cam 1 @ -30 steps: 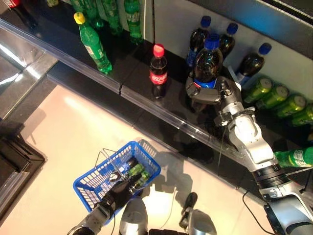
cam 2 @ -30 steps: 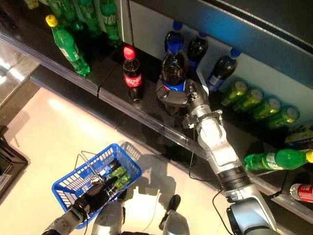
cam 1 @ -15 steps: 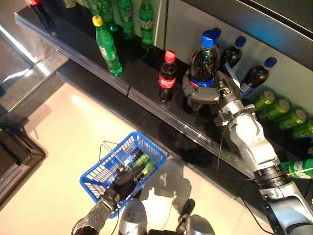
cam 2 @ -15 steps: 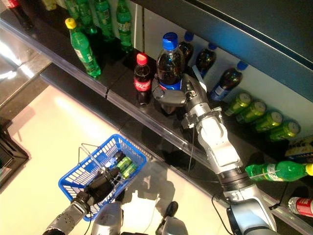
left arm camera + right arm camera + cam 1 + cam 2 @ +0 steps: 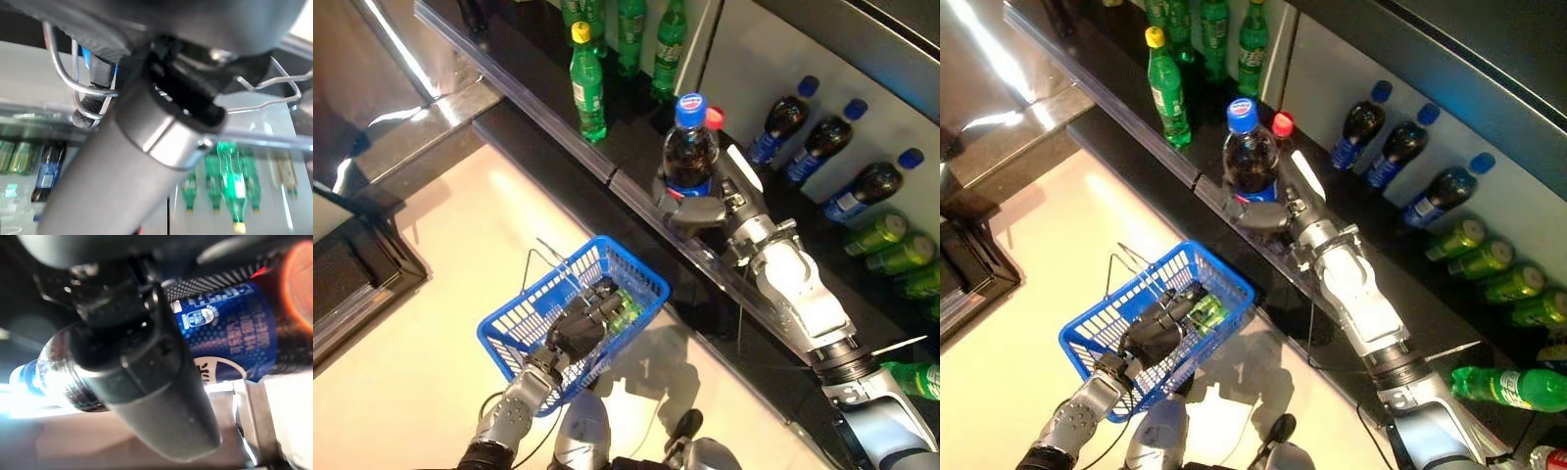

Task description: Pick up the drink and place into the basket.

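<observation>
Left hand carries the basket; right hand grips the dark cola bottle above the shelf's front edge.

On the left, the dark left hand (image 5: 576,333) curls its fingers round the wire handle (image 5: 80,88) of the blue plastic mesh basket (image 5: 514,318), held over the pale floor (image 5: 421,294); green cans (image 5: 625,309) lie inside. Further right, the dark right hand (image 5: 703,208) is wrapped round the blue label of the large dark cola bottle with a blue cap (image 5: 688,147), upright, just over the clear rail of the black shelf (image 5: 636,147). A small red-capped bottle (image 5: 714,117) stands just behind it. A green yellow-capped bottle (image 5: 586,83) stands to its left, three blue-capped cola bottles (image 5: 822,147) and green cans (image 5: 891,245) to the right.
</observation>
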`<state>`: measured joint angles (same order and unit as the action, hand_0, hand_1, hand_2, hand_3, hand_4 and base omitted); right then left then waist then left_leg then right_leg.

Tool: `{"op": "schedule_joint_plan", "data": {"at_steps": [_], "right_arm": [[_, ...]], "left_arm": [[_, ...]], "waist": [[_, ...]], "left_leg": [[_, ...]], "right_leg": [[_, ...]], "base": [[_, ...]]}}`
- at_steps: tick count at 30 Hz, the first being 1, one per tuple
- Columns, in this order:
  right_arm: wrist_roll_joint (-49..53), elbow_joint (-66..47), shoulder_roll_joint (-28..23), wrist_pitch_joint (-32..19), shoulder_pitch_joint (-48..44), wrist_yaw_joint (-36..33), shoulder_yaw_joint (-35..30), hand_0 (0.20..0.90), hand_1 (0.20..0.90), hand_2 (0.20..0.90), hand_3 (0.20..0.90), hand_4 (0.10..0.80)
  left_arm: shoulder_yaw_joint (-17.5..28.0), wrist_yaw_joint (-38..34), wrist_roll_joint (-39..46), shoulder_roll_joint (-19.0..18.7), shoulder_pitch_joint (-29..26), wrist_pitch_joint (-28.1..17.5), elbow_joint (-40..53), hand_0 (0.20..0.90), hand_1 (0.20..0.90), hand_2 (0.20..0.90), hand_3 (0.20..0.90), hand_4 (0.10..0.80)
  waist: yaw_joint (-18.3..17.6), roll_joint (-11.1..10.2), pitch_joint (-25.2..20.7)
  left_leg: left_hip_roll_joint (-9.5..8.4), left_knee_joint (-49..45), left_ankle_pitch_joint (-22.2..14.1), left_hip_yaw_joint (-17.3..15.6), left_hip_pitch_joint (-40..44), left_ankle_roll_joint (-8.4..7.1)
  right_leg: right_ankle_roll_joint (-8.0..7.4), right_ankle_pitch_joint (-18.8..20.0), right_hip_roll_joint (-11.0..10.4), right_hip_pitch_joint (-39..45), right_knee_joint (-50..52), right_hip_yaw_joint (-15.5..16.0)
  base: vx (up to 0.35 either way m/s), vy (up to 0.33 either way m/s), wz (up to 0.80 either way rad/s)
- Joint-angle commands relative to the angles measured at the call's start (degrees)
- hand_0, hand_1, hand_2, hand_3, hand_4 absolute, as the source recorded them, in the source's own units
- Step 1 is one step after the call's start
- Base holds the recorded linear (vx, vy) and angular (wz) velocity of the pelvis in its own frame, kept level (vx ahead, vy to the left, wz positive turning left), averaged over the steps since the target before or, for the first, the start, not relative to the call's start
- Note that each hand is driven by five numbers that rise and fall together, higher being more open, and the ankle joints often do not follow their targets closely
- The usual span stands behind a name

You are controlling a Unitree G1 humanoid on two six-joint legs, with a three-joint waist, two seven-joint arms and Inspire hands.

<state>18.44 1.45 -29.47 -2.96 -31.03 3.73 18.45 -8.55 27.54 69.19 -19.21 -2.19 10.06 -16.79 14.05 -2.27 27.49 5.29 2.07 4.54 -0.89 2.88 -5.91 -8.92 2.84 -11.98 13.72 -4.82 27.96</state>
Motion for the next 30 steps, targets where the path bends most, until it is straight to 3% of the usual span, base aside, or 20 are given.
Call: {"op": "schedule_joint_plan", "data": {"at_steps": [1,15,30], "right_arm": [[1.1,-5.1,1.4,-7.6,-0.8,-0.9,3.5,0.3,0.3,0.3,0.2,0.1],[-1.0,-4.6,3.6,-5.1,-1.3,0.6,8.2,0.3,0.3,0.3,0.2,0.1],[-3.0,-3.0,4.4,-3.2,-0.9,3.7,13.4,0.3,0.3,0.3,0.2,0.1]], "left_arm": [[-4.7,9.5,8.3,2.7,-3.0,-7.1,17.0,0.3,0.3,0.3,0.2,0.1],[-5.9,11.1,7.6,0.9,-5.3,-6.5,29.4,0.3,0.3,0.3,0.2,0.1],[-6.4,14.1,8.4,0.4,-5.9,-4.3,36.5,0.3,0.3,0.3,0.2,0.1]], "waist": [[1.1,-0.2,-23.4],[3.4,-1.3,-24.1],[4.9,-2.0,-24.3]], "left_leg": [[-0.43,2.9,-0.8,-2.0,1.4,1.64],[-1.16,2.9,-0.6,0.4,0.7,1.92],[-1.36,2.9,-0.3,0.9,0.2,1.93]], "right_leg": [[1.88,0.3,0.6,-1.7,1.2,0.3],[1.7,-0.2,0.9,-1.1,1.5,1.6],[1.68,-0.5,1.3,-1.0,1.6,1.8]], "base": [[0.0,0.0,0.0],[0.002,-0.006,0.06],[-0.001,-0.001,0.01]]}}
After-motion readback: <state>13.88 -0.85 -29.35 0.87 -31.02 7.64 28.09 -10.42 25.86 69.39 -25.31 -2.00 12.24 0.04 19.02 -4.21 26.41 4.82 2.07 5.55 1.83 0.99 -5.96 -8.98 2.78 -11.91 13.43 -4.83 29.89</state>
